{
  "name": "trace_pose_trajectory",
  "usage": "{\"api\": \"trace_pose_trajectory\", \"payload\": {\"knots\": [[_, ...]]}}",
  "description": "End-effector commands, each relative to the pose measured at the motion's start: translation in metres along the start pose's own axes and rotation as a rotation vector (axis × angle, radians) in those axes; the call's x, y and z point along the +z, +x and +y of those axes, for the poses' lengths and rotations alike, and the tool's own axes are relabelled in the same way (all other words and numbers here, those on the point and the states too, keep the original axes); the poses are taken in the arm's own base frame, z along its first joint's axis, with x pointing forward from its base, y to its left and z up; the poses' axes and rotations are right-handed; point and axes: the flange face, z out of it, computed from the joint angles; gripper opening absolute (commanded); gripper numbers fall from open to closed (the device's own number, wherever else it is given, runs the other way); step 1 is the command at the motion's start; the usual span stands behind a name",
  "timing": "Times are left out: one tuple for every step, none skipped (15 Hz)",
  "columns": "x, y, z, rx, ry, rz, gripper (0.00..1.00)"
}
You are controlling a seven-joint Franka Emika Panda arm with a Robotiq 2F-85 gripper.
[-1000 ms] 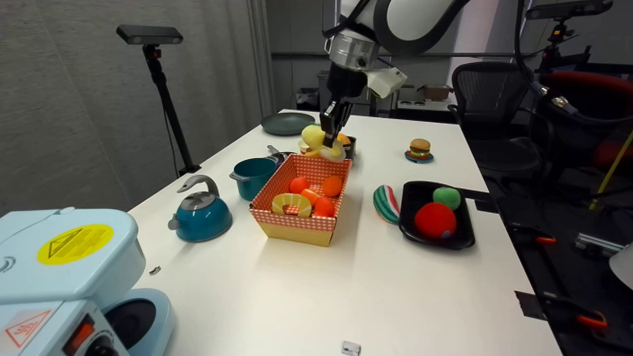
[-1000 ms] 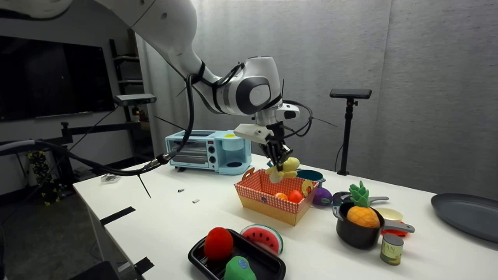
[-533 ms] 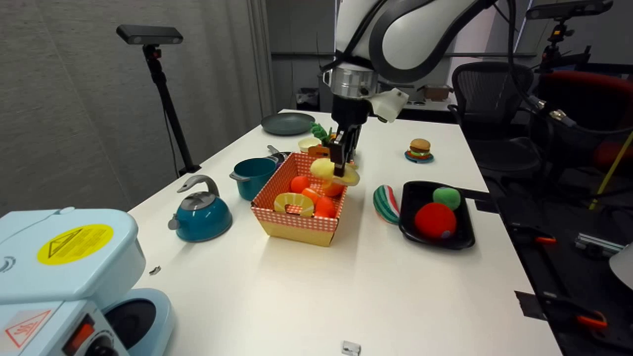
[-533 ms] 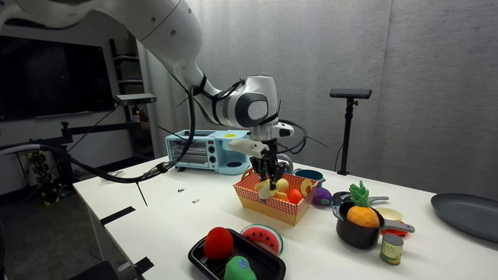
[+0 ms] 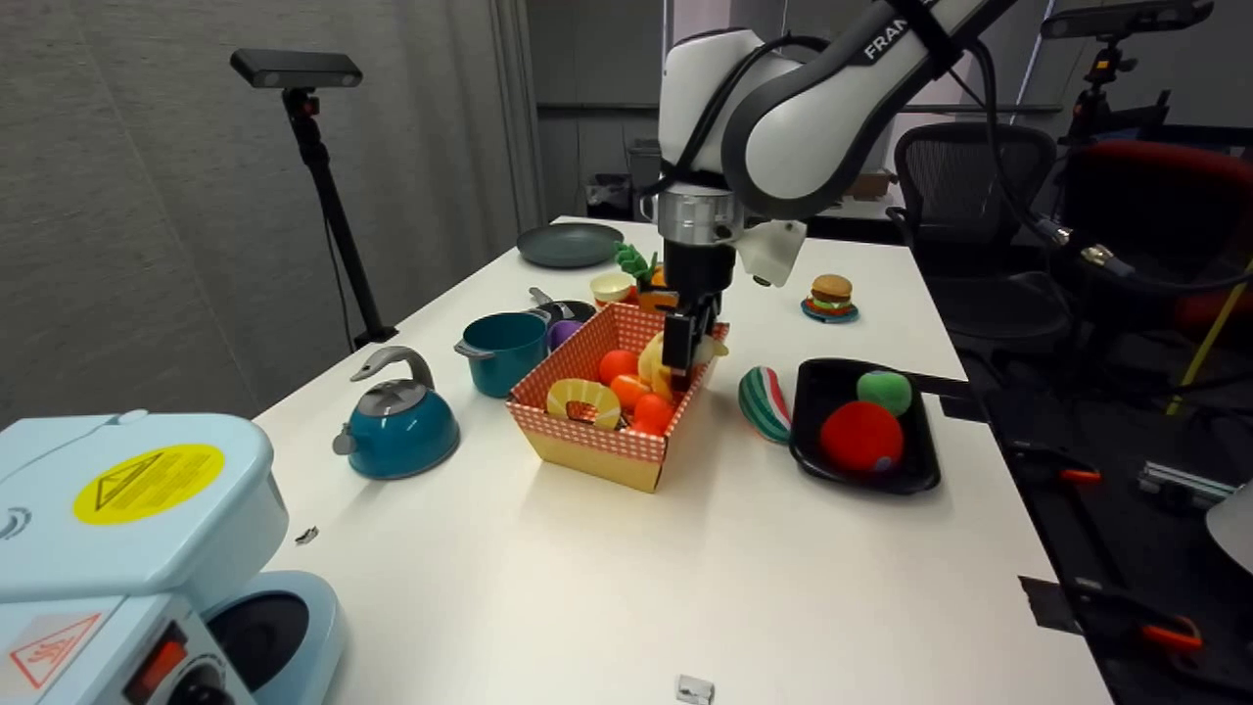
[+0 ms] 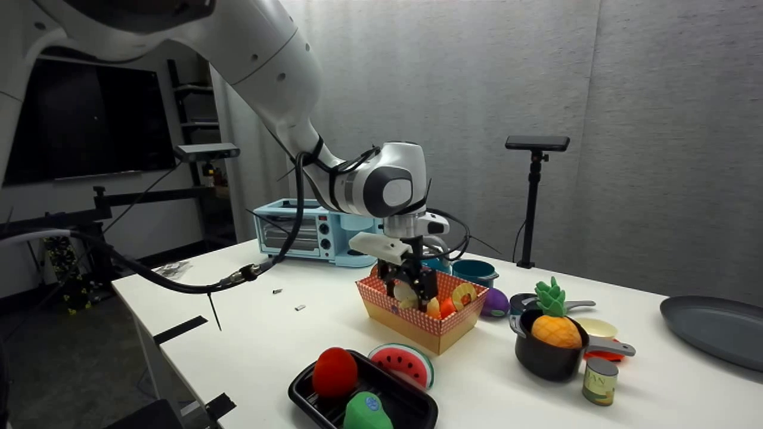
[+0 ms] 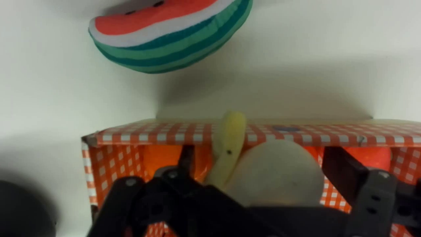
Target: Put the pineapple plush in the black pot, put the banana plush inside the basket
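Your gripper (image 7: 260,161) is spread wide rn, banana plush (image 7: 263,172) chilling between the jaws at lower center of the wrist view, one bit overlapping the rim of the checked basket (image 7: 179,134).

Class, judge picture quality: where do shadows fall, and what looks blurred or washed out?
In an exterior view, the table looks bright, nearly washed out; in the wrist view, a soft shadow lies beside the basket, and the fingers look dark and blurred; in an exterior view, lettering on the tin is only partly legible.
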Motion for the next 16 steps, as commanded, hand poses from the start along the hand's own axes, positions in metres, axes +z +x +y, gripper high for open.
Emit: {"api": "trace_pose_trajectory", "payload": {"knots": [[-0.0007,0.0005,-0.0015,-0.028,-0.022,-0.02,1.0],[-0.003,0.0004,-0.0018,-0.025,-0.018,-0.018,1.0],[0.0026,0.0,0.0,-0.004,-0.003,-0.008,1.0],[0.0022,0.0003,0.0,-0.004,-0.003,-0.007,1.0],[0.002,0.0005,-0.0001,-0.004,-0.003,-0.007,1.0],[0.002,0.0005,-0.0001,-0.004,-0.003,-0.008,1.0],[0.002,0.0005,-0.0001,-0.004,-0.003,-0.008,1.0],[0.002,0.0005,-0.0001,-0.004,-0.003,-0.008,1.0],[0.002,0.0005,-0.0002,-0.004,-0.003,-0.008,1.0],[0.002,0.0005,-0.0002,-0.004,-0.003,-0.008,1.0],[0.002,0.0005,-0.0002,-0.004,-0.003,-0.008,1.0],[0.002,0.0005,-0.0002,-0.004,-0.003,-0.008,1.0],[0.002,0.0005,-0.0002,-0.004,-0.003,-0.008,1.0],[0.002,0.0005,-0.0002,-0.004,-0.003,-0.008,1.0],[0.002,0.0005,-0.0002,-0.004,-0.003,-0.008,1.0],[0.002,0.0005,-0.0002,-0.004,-0.003,-0.008,1.0]]}}
